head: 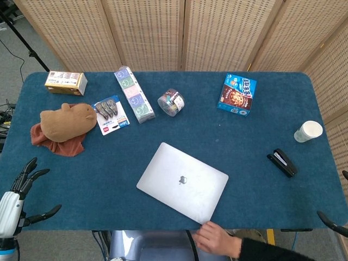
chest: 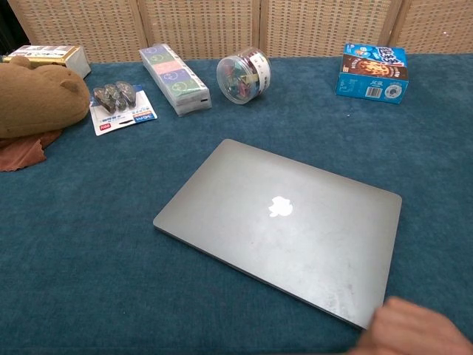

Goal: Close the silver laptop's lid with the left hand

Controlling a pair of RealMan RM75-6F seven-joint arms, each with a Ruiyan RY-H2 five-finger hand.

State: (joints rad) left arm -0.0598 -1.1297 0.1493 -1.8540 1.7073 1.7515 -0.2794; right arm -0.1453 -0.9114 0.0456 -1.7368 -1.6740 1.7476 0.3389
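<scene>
The silver laptop (head: 182, 182) lies flat near the middle of the blue table (head: 261, 136), its lid down and the logo facing up; the chest view shows the laptop (chest: 281, 229) the same way. My left hand (head: 15, 197) hovers off the table's near left corner, fingers spread, holding nothing, far from the laptop. Of my right hand (head: 333, 223) only dark fingertips show at the right edge, spread apart with nothing between them. The chest view shows neither hand.
A person's bare hand (head: 217, 241) reaches in at the laptop's near corner. A brown plush (head: 68, 122) on a cloth, a card of clips (head: 111, 114), a long box (head: 134, 94), a clear jar (head: 171, 102), a cookie box (head: 237, 94), a paper cup (head: 308, 131) and a stapler (head: 281, 162) stand around.
</scene>
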